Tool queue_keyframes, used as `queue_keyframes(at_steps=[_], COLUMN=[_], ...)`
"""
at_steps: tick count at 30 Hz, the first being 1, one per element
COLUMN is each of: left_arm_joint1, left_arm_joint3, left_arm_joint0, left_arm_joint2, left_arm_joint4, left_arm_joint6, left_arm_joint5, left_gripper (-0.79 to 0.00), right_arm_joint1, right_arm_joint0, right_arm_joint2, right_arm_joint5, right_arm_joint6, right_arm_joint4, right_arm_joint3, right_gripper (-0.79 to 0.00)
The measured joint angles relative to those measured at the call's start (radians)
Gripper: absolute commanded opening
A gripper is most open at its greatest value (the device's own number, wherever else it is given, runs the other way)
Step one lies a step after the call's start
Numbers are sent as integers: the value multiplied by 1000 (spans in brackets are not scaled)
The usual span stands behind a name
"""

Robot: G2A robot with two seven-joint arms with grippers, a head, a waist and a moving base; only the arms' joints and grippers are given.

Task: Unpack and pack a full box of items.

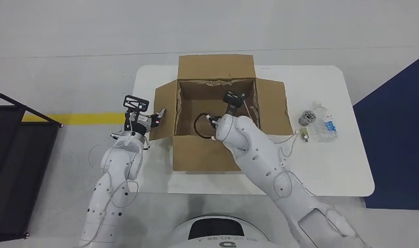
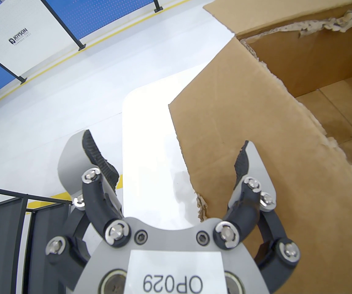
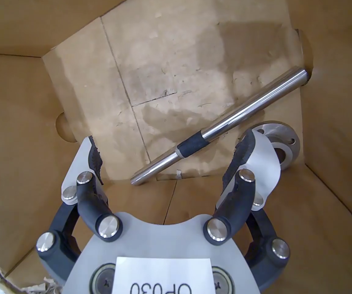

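box (image 1: 196, 153): brown cardboard, matt. I see ragged torn edges and a scuffed, blotchy floor inside.
rod (image 3: 225, 123): polished metal, mirror-glossy. The black band at mid-length is matt and looks rubbery to me.
flange (image 3: 278, 128): metal, with a duller sheen than the rod.
table (image 1: 340, 156): white, smooth, slight gloss.
bottle (image 1: 323, 122): clear plastic, I think.
left gripper (image 2: 166, 138): matt grey metal plates, shiny bolts. The pads (image 2: 99, 157) are black and rough.
right gripper (image 3: 170, 136): I read the same finish here.

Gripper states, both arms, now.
Left gripper: open, empty, beside the cardboard box.
Right gripper: open, empty, inside the box, above the metal rod.
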Motion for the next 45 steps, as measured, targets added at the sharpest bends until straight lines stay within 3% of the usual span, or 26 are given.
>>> queue_keyframes(at_steps=[11,17,22,24,28,33,36,40,45], left_arm_joint1=[0,0,0,0,0,0,0,0,0], left_arm_joint3=[0,0,0,0,0,0,0,0,0], left_arm_joint0=[0,0,0,0,0,0,0,0,0], left_arm_joint2=[0,0,0,0,0,0,0,0,0], left_arm_joint4=[0,0,0,0,0,0,0,0,0], left_arm_joint6=[0,0,0,0,0,0,0,0,0], left_arm_joint5=[0,0,0,0,0,0,0,0,0], left_gripper=[0,0,0,0,0,0,0,0,0], right_arm_joint1=[-30,-28,-12,-5,1,-10,-23,-43,-51], right_arm_joint0=[86,26,-24,-34,-20,32,78,133,148], right_arm_joint2=[-21,30,68,82,90,45,14,-33,-46], right_arm_joint5=[-76,-130,-78,-40,38,66,71,70,70], right_arm_joint6=[8,-108,-94,-62,-35,-66,-71,-70,-71], right_arm_joint4=[114,174,136,114,62,89,121,170,169], right_arm_joint3=[84,-13,-74,-89,-58,66,160,236,170], right_gripper=[0,0,0,-95,-209,-283,-271,-166,-157])
